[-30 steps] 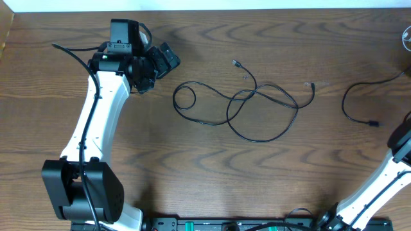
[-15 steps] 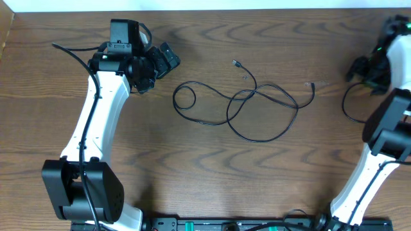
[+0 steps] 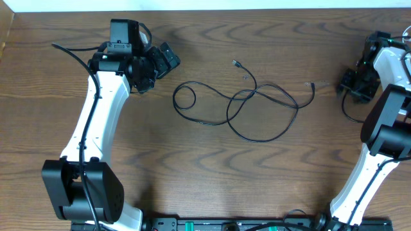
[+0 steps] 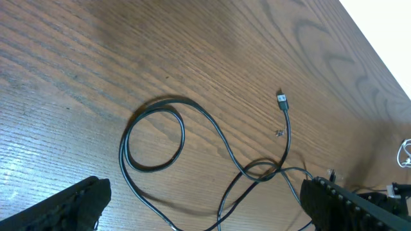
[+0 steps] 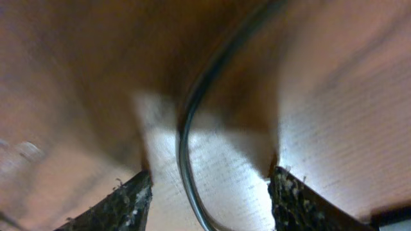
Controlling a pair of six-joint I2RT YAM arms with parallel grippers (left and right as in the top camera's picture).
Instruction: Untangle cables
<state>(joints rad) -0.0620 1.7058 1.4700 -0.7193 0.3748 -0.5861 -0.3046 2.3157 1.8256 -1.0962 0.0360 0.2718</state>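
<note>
A thin black cable lies in loose crossing loops on the middle of the wooden table, with a round loop at its left end and small plug ends. It also shows in the left wrist view. A second thin black cable curves at the far right. My left gripper is open and empty, left of the loops. My right gripper is open, low over the second cable, which runs between its fingers.
The wooden table's far edge meets a white surface at the top. A small whitish wire thing lies at the far right corner. The arm bases stand along the front edge.
My right arm has swung in from the right edge and come down over the right cable. The left arm and the middle cable have not moved.
</note>
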